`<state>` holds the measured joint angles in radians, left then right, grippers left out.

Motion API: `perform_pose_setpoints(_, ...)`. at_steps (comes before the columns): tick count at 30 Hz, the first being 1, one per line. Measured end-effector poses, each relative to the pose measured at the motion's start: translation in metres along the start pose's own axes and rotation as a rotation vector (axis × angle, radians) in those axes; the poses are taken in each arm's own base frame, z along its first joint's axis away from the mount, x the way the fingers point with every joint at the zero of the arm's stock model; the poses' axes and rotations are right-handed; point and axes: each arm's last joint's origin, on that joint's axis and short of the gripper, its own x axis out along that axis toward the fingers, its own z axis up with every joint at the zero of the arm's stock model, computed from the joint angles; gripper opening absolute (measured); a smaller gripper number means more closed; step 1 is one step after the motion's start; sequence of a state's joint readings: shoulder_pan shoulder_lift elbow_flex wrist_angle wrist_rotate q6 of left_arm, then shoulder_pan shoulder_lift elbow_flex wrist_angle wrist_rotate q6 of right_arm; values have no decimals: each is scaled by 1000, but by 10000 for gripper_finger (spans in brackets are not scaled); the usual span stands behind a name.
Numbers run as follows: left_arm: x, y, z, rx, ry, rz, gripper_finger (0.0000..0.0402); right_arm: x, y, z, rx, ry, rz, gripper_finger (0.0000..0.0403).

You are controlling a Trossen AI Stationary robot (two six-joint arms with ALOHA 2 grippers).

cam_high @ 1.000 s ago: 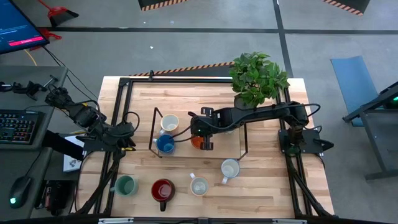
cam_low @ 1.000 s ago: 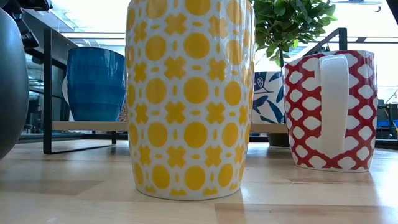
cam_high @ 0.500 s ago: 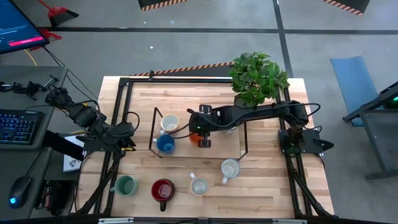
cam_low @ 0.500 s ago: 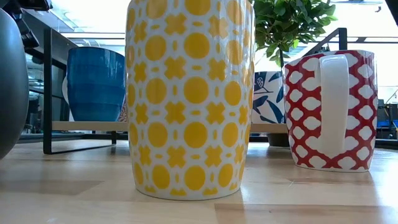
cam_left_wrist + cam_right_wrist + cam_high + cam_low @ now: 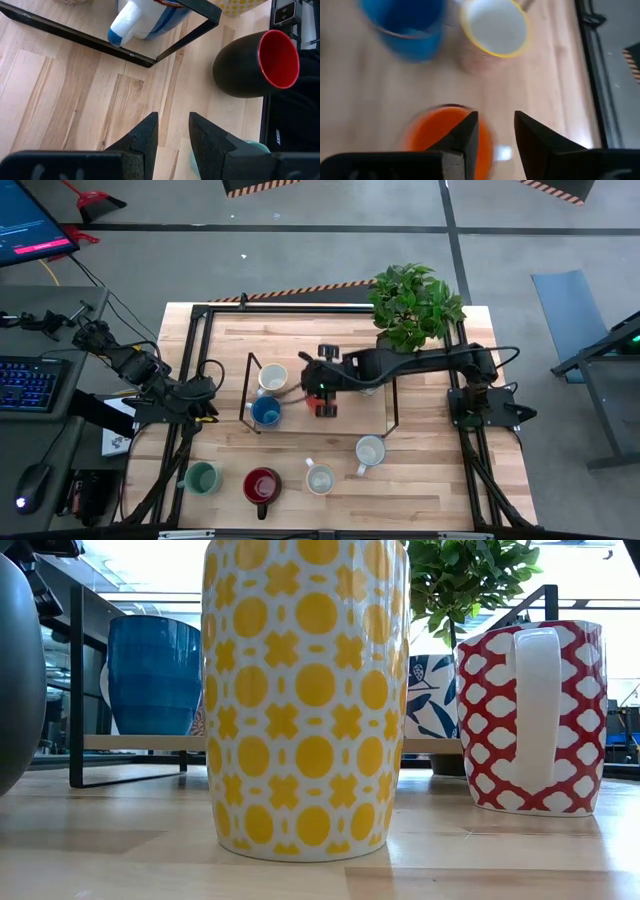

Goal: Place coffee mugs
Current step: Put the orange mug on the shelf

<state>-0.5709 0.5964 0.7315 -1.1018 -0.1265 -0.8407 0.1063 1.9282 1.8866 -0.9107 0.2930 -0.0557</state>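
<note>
The right gripper stands with its fingers parted, empty, directly over the orange mug on the rack. Pulling away askew, a finger could clip the rim and tip that mug toward the blue mug at its nine o'clock. The left gripper waits slightly open at the table's nine o'clock edge.

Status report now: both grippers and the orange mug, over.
Right gripper open, above the orange mug on the rack. Left gripper open, empty, waiting at the table's left edge. Nothing in the way.
</note>
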Motion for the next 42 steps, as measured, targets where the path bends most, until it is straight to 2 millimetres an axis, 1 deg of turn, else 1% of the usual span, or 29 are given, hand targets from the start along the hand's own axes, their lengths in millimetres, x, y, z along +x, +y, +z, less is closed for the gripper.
perform_pose_setpoints(3,0,0,0,0,0,0,99,-28,22,4,-17,27,50,103)
perform_pose_setpoints(6,0,0,0,-3,0,0,99,-60,47,0,-33,97,82,103)
perform_pose_setpoints(9,0,0,0,0,0,0,99,-89,69,-7,-42,137,44,103)
perform_pose_setpoints(11,0,0,0,6,0,0,99,-106,83,-11,-49,133,3,103)
perform_pose_setpoints(13,0,0,0,6,0,0,99,-117,96,-14,-48,110,-12,103)
perform_pose_setpoints(16,0,0,0,7,-6,5,99,-123,112,-18,-45,79,-48,103)
perform_pose_setpoints(19,0,0,0,8,-11,9,99,-116,122,-24,-41,80,-95,103)
perform_pose_setpoints(24,0,0,0,8,-11,10,99,-86,131,-40,-34,177,-87,103)
perform_pose_setpoints(27,0,0,0,8,-11,10,99,-69,131,-46,-35,213,-83,103)
perform_pose_setpoints(31,0,0,0,8,-11,10,99,-45,122,-49,-29,232,-71,103)
perform_pose_setpoints(36,0,0,0,8,-11,10,99,-14,109,-49,-39,222,18,103)
perform_pose_setpoints(39,0,0,0,8,-11,10,99,-2,99,-53,-30,251,17,103)
perform_pose_setpoints(42,0,0,0,7,-11,10,99,6,91,-57,-21,288,9,103)
